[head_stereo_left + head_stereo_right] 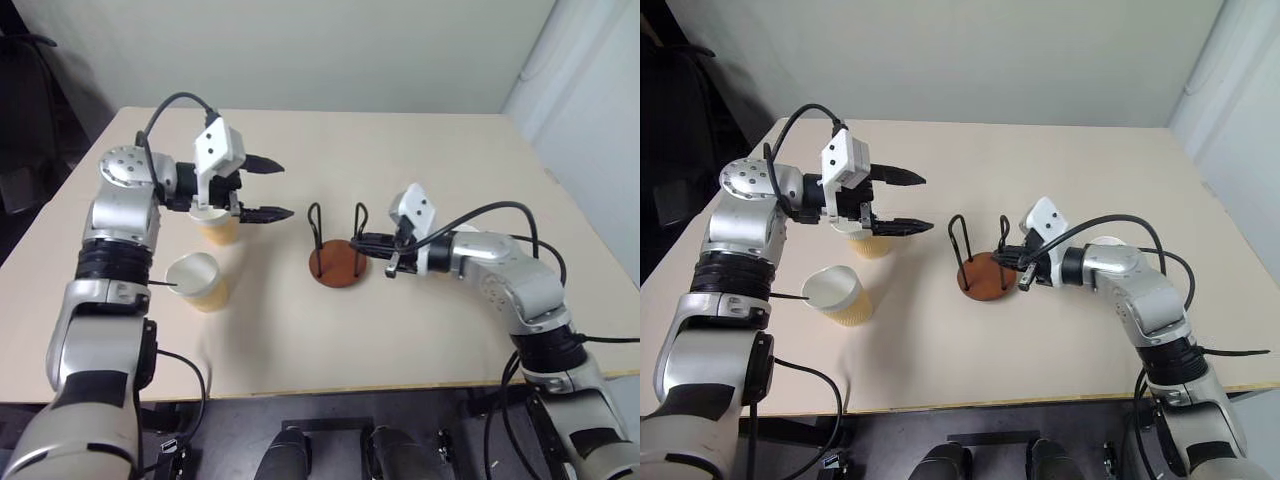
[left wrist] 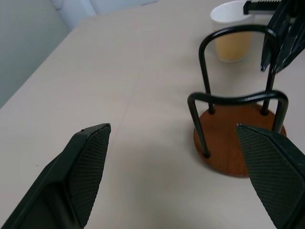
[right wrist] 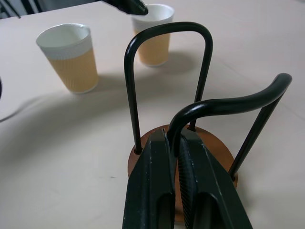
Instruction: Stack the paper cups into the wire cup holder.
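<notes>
The right gripper pinched one loop of the wire cup holder, apparently steadying it on the worktop. The left gripper hovered wide open left of the holder, above one of three paper cups.

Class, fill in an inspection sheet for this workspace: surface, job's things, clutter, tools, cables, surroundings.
Surface: beige table, bare apart from the job's things.
Job's things: three paper cups upright, apart; wire cup holder holds no cup.
Clutter: nothing seen.
Tools: left tool open above the far cup; right tool shut on a holder wire loop.
Cables: black cables on both arms.
Surroundings: pale wall behind.
</notes>
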Action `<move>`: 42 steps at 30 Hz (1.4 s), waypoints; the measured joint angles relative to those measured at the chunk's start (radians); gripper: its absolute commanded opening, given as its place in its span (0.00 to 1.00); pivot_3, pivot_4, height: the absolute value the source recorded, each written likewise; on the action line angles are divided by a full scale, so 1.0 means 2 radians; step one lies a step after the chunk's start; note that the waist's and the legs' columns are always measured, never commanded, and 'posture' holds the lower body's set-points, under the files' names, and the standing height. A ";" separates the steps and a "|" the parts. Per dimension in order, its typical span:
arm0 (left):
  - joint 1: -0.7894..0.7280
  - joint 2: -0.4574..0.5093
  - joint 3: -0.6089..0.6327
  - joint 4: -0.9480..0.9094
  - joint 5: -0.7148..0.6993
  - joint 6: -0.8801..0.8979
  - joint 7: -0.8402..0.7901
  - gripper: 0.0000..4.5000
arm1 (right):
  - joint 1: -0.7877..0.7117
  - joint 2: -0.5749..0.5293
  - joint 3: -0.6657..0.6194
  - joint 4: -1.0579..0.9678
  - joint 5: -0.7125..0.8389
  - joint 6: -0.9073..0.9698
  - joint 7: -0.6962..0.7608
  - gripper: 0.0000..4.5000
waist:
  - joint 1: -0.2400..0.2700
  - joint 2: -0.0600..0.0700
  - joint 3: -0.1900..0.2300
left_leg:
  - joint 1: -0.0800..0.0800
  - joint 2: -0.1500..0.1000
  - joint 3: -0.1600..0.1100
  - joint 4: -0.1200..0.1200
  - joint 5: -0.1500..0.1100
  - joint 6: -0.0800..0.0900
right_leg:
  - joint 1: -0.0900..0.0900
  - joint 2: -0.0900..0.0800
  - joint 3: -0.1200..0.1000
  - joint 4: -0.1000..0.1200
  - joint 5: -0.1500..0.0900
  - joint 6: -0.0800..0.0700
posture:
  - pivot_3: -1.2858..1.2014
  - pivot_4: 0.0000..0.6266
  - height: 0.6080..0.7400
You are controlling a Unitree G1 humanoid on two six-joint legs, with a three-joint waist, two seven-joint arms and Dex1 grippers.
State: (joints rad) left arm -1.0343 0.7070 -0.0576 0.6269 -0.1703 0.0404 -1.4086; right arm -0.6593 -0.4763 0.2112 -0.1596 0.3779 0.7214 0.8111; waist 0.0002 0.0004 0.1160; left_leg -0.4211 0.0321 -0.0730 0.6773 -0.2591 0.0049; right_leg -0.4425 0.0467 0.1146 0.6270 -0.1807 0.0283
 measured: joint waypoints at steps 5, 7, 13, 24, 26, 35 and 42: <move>0.021 0.016 0.000 -0.032 -0.011 0.021 -0.035 1.00 | -0.001 0.003 0.004 0.012 -0.009 -0.012 0.005 0.01 | 0.000 0.000 0.000 | 0.000 0.000 0.000 0.000 0.000 0.000 | 0.000 0.000 0.000 0.000 0.000 0.000 | 0.52 0.24 1.00; 0.032 0.029 -0.001 -0.043 -0.013 0.023 -0.055 1.00 | -0.001 0.004 0.005 0.015 -0.011 -0.015 0.009 0.01 | -0.001 0.000 0.000 | 0.000 0.000 0.000 0.000 0.000 0.000 | 0.000 0.000 0.000 0.000 0.000 -0.001 | 0.52 0.24 1.00; 0.042 0.065 -0.008 -0.048 -0.019 0.025 -0.080 1.00 | -0.001 0.004 0.005 0.018 -0.014 -0.022 0.017 0.01 | -0.001 0.000 0.000 | 0.000 0.000 0.000 0.000 0.000 0.000 | 0.000 0.000 0.000 0.000 0.000 -0.001 | 0.52 0.24 1.00; 0.058 0.090 -0.036 -0.070 -0.043 0.031 -0.082 1.00 | -0.001 0.002 0.005 0.037 -0.015 -0.039 0.037 0.01 | -0.001 0.000 0.000 | 0.000 0.000 0.000 0.000 0.000 0.000 | 0.000 0.000 0.000 0.001 -0.001 -0.002 | 0.52 0.24 1.00; 0.058 0.090 -0.036 -0.070 -0.043 0.033 -0.082 1.00 | -0.001 0.000 0.005 0.041 -0.016 -0.042 0.041 0.01 | -0.001 0.000 0.000 | 0.000 0.000 0.000 0.000 0.000 0.000 | 0.000 0.000 0.000 0.001 -0.001 -0.002 | 0.52 0.24 1.00; 0.058 0.088 -0.036 -0.076 -0.043 0.037 -0.082 1.00 | -0.001 -0.016 0.005 0.067 -0.034 -0.060 0.067 0.48 | -0.001 0.000 0.000 | 0.000 0.000 0.000 0.000 0.000 0.000 | 0.000 0.000 0.000 0.001 -0.001 -0.002 | 0.52 0.24 1.00; 0.058 0.080 -0.036 -0.076 -0.043 0.041 -0.082 1.00 | -0.001 -0.025 0.005 0.071 -0.043 -0.064 0.076 0.99 | -0.001 0.000 0.000 | 0.000 0.000 0.000 0.000 0.000 0.000 | 0.000 0.000 0.000 0.001 -0.001 -0.002 | 0.52 0.24 1.00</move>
State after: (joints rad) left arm -0.9182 0.8662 -0.1288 0.4749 -0.2557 0.1221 -1.5736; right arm -0.6620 -0.5264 0.2208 -0.0166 0.2923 0.5931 0.9631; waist -0.0020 0.0003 0.1160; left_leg -0.4210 0.0328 -0.0734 0.6774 -0.2591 0.0049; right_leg -0.4433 0.0466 0.1142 0.6289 -0.1823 0.0236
